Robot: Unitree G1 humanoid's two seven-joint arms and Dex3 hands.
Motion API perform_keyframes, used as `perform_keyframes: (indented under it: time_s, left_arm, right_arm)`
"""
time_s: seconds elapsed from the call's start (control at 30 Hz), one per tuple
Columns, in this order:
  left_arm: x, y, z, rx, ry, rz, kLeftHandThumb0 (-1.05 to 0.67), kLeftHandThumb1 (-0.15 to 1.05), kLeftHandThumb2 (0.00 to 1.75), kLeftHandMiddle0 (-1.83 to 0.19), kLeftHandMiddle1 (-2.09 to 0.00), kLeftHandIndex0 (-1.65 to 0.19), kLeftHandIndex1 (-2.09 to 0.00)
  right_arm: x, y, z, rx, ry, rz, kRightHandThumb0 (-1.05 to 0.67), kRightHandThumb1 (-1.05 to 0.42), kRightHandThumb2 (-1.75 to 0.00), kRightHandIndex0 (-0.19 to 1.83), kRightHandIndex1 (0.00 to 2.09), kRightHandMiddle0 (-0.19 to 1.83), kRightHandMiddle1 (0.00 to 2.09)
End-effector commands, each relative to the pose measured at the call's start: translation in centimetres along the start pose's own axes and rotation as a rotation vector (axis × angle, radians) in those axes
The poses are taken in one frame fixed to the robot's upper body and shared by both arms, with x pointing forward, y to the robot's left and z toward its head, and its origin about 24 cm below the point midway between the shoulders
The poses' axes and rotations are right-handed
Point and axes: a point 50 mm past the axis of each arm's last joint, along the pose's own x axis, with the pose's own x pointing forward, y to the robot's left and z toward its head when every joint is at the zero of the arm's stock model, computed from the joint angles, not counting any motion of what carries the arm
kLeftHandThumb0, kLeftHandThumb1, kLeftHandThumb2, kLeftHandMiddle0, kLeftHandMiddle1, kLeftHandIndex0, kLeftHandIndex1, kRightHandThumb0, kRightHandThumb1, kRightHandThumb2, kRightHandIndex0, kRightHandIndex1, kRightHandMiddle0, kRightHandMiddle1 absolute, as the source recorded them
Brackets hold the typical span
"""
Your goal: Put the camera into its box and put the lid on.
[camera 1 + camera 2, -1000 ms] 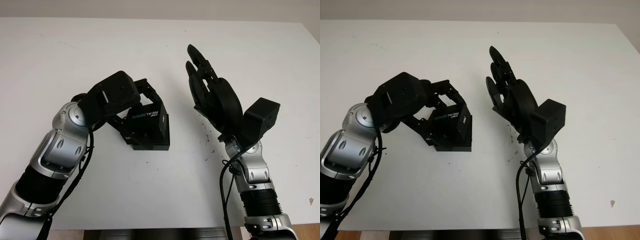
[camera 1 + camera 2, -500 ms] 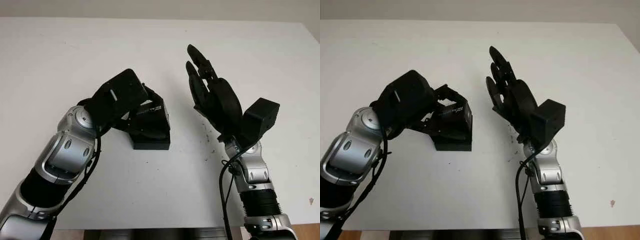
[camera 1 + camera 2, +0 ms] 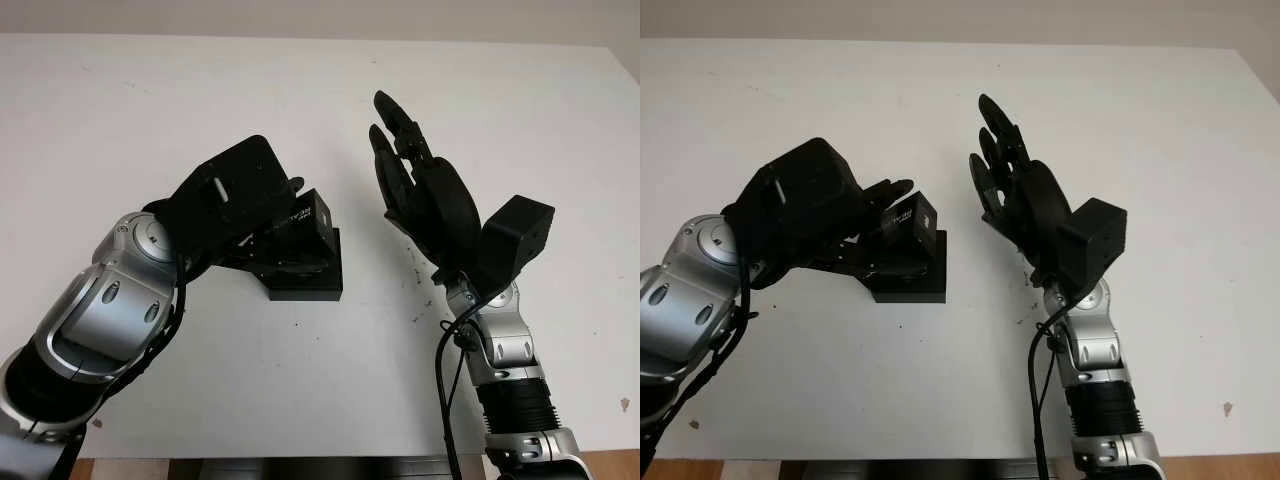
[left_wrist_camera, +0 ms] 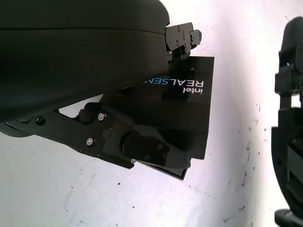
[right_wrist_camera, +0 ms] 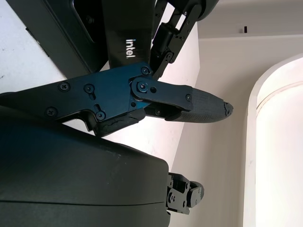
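Note:
A black box base point(image 3: 308, 284) sits mid-table. Its black lid point(image 3: 312, 214), printed "intel REALSENSE" point(image 4: 188, 89), is tilted low over the base. My left hand point(image 3: 288, 228) is wide open at the lid, with one finger point(image 4: 182, 38) on its far edge and another point(image 4: 142, 147) under its near side. My right hand point(image 3: 398, 150) is open, raised upright just right of the box with the palm facing it and a gap between them. One of its fingers point(image 5: 189, 101) reaches across the right wrist view in front of the lid point(image 5: 127, 43).
The white table point(image 3: 140, 110) stretches wide around the box on all sides. Small dark specks point(image 3: 414, 272) mark the surface under the right hand. The table's front edge runs along the bottom, near both forearms.
The left hand has turned and tilted the lid a little, low over the box base, and the left forearm has swung lower. The right hand has barely moved.

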Motion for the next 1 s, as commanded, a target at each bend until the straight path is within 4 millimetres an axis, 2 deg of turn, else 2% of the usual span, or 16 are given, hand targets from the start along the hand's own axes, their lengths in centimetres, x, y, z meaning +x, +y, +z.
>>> perform_keyframes:
  time_s: [0.0, 0.27, 0.37, 0.77, 0.97]
  left_arm:
    - [-0.12, -1.0, 0.33, 0.036, -0.03, -0.061, -0.43, 1.05, 0.22, 0.18, -0.06, 0.18, -0.08]
    - [-0.24, -1.18, 0.33, 0.046, -0.036, -0.087, -0.44, 1.05, 0.23, 0.19, -0.01, 0.19, -0.05]
    - [-0.28, -1.21, 0.37, 0.063, -0.042, -0.086, -0.46, 1.05, 0.23, 0.14, -0.03, 0.15, -0.07]
    - [-0.47, -1.23, 0.32, 0.052, -0.04, -0.097, -0.46, 1.05, 0.24, 0.16, -0.04, 0.15, -0.06]
    - [-0.81, -1.34, 0.46, 0.068, -0.066, -0.109, -0.46, 1.05, 0.24, 0.08, -0.08, 0.1, -0.09]
  right_arm:
    - [-0.01, 0.06, 0.23, -0.008, -0.009, -0.005, -0.67, -1.05, -0.56, -0.07, 0.05, -0.18, 0.32]
    - [-0.01, 0.11, 0.21, -0.015, -0.009, -0.009, -0.65, -1.05, -0.56, -0.06, 0.06, -0.19, 0.33]
    - [-0.01, 0.12, 0.23, -0.033, -0.006, -0.014, -0.65, -1.05, -0.56, -0.06, 0.06, -0.18, 0.34]
    - [0.06, 0.23, 0.15, -0.024, -0.004, -0.022, -0.65, -1.05, -0.54, -0.04, 0.07, -0.18, 0.36]
    - [0.11, 0.28, 0.15, -0.024, -0.003, -0.021, -0.65, -1.05, -0.54, -0.03, 0.07, -0.18, 0.37]
